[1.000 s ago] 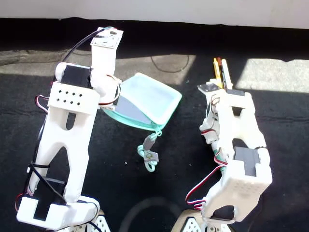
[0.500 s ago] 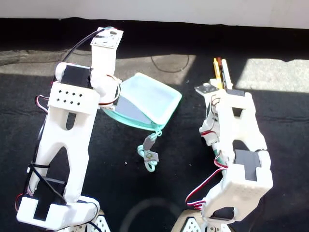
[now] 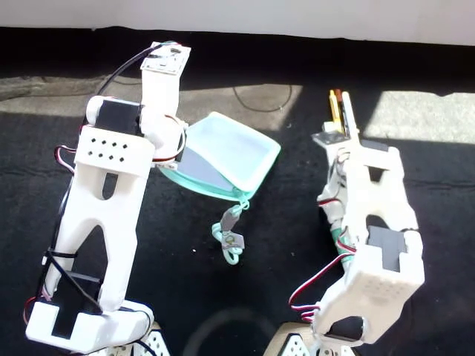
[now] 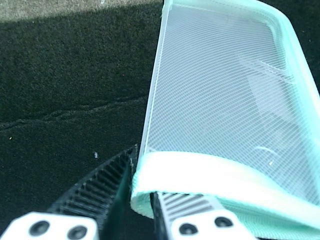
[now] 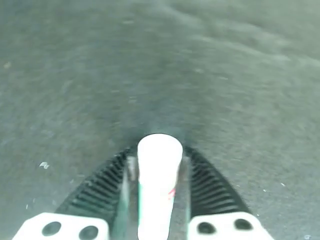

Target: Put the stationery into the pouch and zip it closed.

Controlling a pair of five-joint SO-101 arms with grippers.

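Left gripper (image 4: 142,197): fingers clamped on the rim of the teal mesh pouch (image 3: 228,154), which is on the black table (image 3: 282,222) beside the left arm. Can't tell what's inside through the mesh. Right gripper (image 5: 159,156): fingers clamped on 1 white pen (image 5: 159,185), well apart from the pouch, with 3 more pens (image 3: 333,106) farther off.

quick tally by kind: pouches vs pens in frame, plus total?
pouch: 1
pens: 4 (yellow pen, brown pen, 2 white pens)
Total: 5
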